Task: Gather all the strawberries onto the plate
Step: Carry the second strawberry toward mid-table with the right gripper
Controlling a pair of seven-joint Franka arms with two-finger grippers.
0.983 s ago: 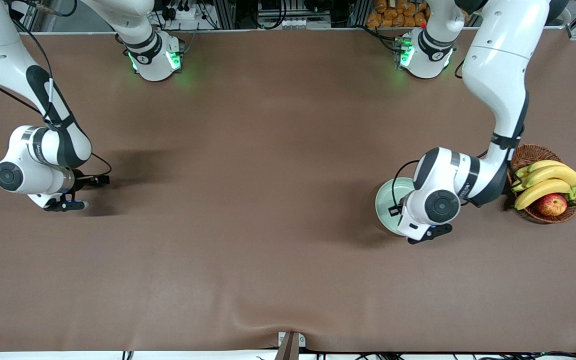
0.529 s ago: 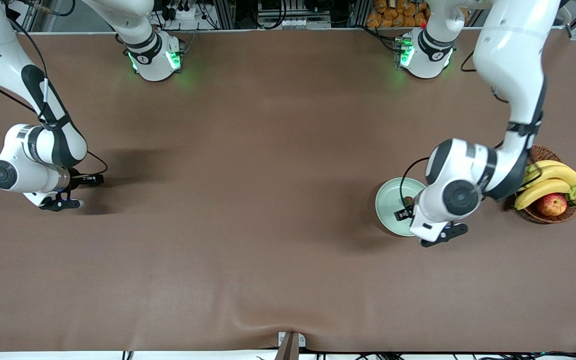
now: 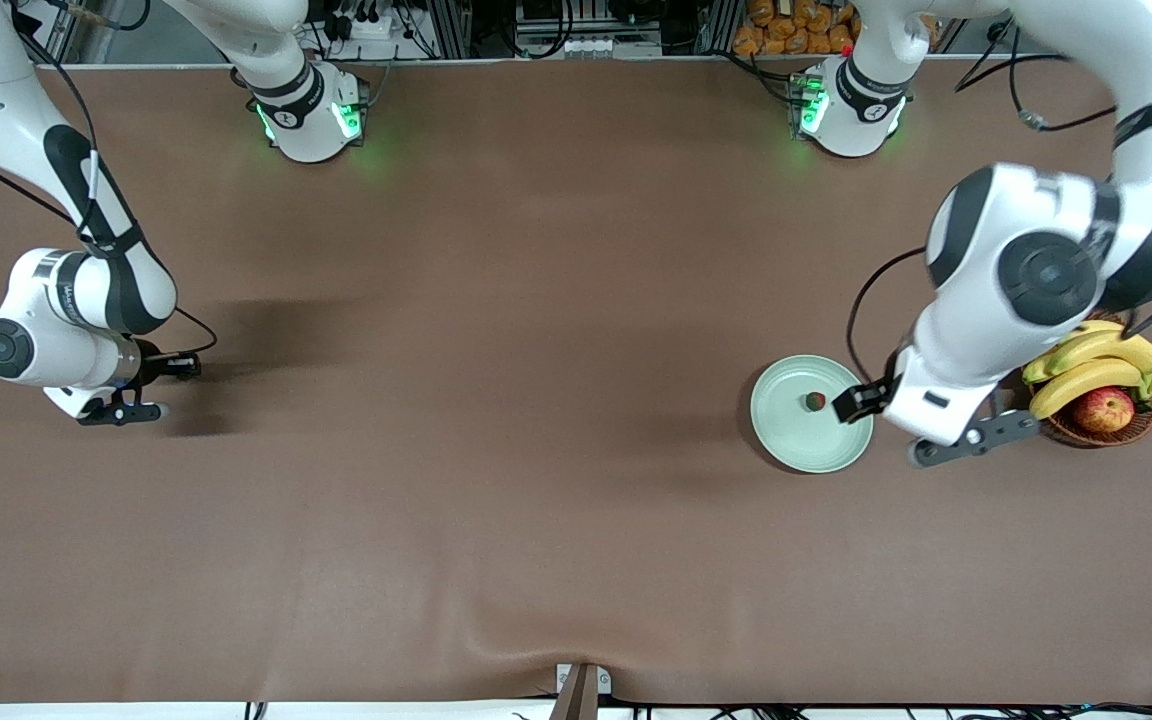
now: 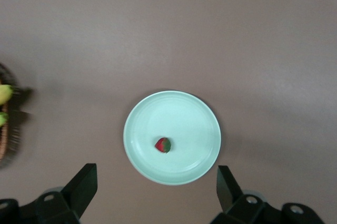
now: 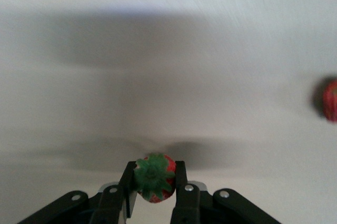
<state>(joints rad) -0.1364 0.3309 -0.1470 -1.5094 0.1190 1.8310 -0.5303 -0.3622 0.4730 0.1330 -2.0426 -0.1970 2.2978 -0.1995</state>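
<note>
While one strawberry (image 4: 163, 144) lies in plate (image 4: 205, 113), left pincer (image 4: 155, 195) wide above, right pincer (image 5: 154, 192) clamping strawberry (image 5: 154, 176).

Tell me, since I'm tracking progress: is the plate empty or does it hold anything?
Not empty: the plate holds one strawberry, lying inside its rim. The open left gripper is above it.

A round pale mint-green shallow plate (image 4: 172, 137) with a raised rim rests on the plain brown table (image 4: 210, 34). One small red strawberry with a dark green leafy top (image 4: 163, 144) lies inside the plate, on its flat floor. The left gripper (image 4: 157, 188) hangs above the plate's edge, its two black fingers (image 4: 81, 184) spread wide apart. A brown woven wicker basket (image 4: 6, 129) holding yellow bananas (image 4: 4, 94) shows partly at the picture's border.
</note>
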